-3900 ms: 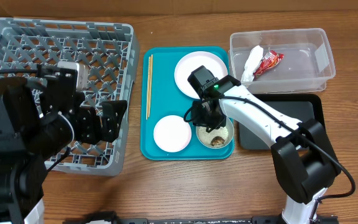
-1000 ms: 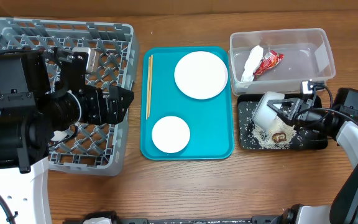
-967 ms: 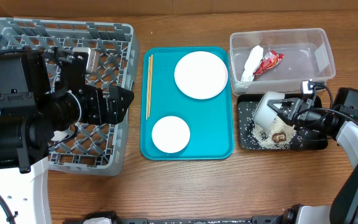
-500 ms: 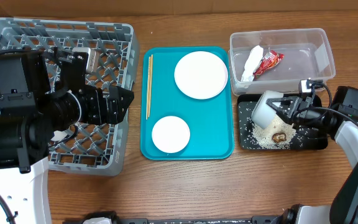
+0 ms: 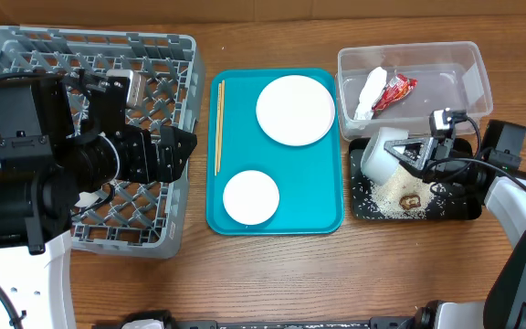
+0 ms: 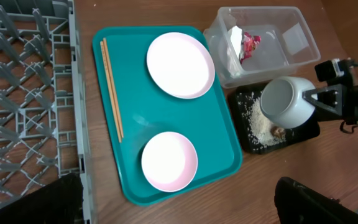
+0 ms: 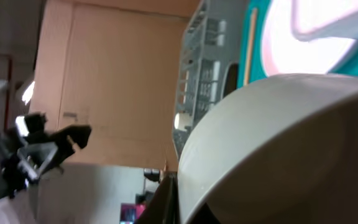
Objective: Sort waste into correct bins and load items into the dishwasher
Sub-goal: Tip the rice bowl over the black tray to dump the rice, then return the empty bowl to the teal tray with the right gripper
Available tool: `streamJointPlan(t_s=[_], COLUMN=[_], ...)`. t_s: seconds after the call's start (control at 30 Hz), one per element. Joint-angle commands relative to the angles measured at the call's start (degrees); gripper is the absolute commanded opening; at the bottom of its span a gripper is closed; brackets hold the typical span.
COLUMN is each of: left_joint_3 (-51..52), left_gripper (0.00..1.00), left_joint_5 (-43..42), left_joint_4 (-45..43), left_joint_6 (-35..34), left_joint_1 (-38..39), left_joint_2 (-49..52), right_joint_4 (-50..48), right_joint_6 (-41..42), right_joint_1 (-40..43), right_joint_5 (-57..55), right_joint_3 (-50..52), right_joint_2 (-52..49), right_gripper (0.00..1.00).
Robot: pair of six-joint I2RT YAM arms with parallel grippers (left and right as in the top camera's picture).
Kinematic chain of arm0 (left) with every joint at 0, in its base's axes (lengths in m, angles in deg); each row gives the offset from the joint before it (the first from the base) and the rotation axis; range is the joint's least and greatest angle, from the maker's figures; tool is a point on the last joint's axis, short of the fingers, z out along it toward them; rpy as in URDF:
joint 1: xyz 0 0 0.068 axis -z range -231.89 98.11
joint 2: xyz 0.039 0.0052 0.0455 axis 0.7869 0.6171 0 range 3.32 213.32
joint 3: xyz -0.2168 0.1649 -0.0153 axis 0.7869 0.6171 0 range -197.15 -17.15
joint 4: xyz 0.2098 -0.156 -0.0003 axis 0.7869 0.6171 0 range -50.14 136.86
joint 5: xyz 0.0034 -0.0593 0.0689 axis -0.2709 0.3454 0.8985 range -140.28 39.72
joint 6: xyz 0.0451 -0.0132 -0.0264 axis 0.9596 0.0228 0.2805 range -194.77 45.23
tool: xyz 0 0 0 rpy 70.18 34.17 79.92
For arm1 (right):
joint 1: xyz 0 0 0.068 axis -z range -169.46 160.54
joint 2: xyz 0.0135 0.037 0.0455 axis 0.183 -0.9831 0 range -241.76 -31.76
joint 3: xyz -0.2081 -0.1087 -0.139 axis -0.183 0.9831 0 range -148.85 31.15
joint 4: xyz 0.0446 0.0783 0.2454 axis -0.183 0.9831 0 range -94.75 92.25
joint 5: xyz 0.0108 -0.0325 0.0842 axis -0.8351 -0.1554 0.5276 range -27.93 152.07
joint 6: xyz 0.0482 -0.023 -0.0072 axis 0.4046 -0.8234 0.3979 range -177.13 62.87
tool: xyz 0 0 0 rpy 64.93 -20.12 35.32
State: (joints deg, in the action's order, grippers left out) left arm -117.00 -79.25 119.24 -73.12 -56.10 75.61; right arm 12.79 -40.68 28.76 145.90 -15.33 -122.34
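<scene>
- Two grippers: right gripper (image 5: 415, 153) grasps the tipped bowl (image 5: 379, 157) above the black tray (image 5: 464, 208), right side.
- Rice (image 5: 386, 194) lies in that tray.
- Left gripper (image 5: 173, 155) gapes empty over the dish rack (image 5: 26, 55), left.

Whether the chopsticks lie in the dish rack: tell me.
No, the chopsticks lie along the teal tray's left edge, outside the dish rack.

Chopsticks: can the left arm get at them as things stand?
Probably yes. The chopsticks lie bare along the tray's left edge, nothing on or over them, and the open left gripper hangs just beside, over the rack's right side.
</scene>
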Motion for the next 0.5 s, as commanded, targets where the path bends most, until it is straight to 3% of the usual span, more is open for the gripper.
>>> streamJointPlan(t_s=[0.0, 0.27, 0.47], left_joint_3=[-0.15, -0.17, -0.15], left_gripper=[1.0, 1.0, 1.0], left_joint_5=[-1.09, -1.09, -1.07], left_joint_4=[0.22, 0.2, 0.2], left_joint_6=[-0.35, -0.35, -0.35], left_joint_1=[0.11, 0.11, 0.11], left_joint_2=[0.09, 0.09, 0.09], right_joint_4=[-0.81, 1.18, 16.68], right_joint_6=[0.87, 4.63, 3.28], right_joint_1=[-0.59, -7.58, -23.87], right_joint_5=[0.63, -8.87, -43.01], right_joint_3=[-0.96, -3.8, -11.67], right_joint_2=[0.55, 3.76, 10.01], right_gripper=[0.04, 0.04, 0.04])
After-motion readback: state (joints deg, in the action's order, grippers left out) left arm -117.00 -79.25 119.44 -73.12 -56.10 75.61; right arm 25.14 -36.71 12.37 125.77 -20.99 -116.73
